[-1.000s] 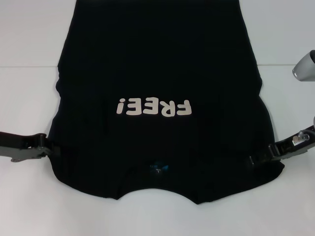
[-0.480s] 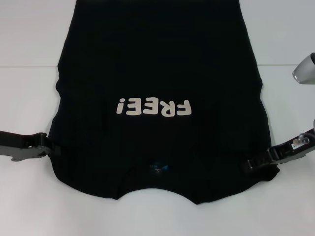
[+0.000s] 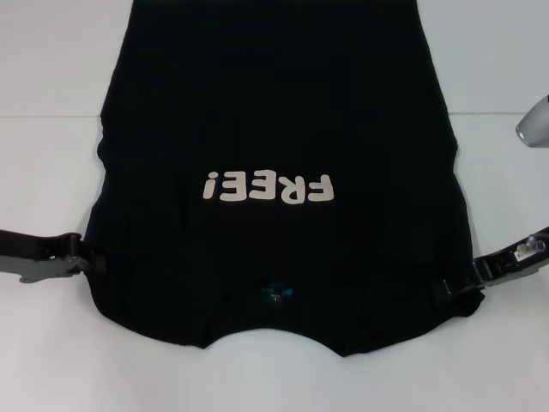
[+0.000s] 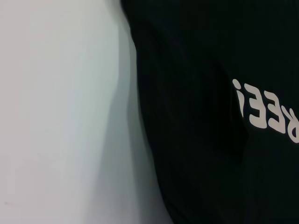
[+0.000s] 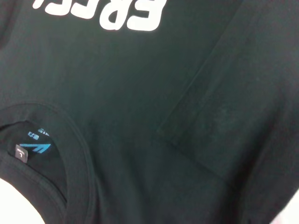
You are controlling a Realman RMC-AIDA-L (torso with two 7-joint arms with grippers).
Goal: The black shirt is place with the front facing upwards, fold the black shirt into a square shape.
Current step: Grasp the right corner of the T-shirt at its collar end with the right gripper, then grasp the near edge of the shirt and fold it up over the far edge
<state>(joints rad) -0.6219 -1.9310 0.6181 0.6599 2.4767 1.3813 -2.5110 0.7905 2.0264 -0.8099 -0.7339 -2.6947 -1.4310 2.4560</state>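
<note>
The black shirt [image 3: 274, 112] lies flat on the white table, front up, with its collar towards me. Its off-white "FREE!" lettering [image 3: 268, 187] shows on the chest, and the blue neck label [image 3: 274, 293] sits inside the collar. My left gripper [image 3: 90, 257] rests at the shirt's left edge near the shoulder. At the right shoulder edge, my right gripper [image 3: 448, 287] reaches onto the cloth. The left wrist view shows the shirt's edge [image 4: 154, 154] against the table. In the right wrist view the sleeve [image 5: 233, 116] lies folded onto the body beside the collar label [image 5: 35, 149].
The white table [image 3: 43, 343] surrounds the shirt on the left, right and near sides. A seam in the table [image 3: 51, 115] runs across behind the shoulders. A silver part of my right arm [image 3: 533, 124] juts in at the right edge.
My right gripper pushed inward over the right shoulder edge, then drew back a little to the right. That shoulder corner now lies tucked further in. The left gripper stayed put.
</note>
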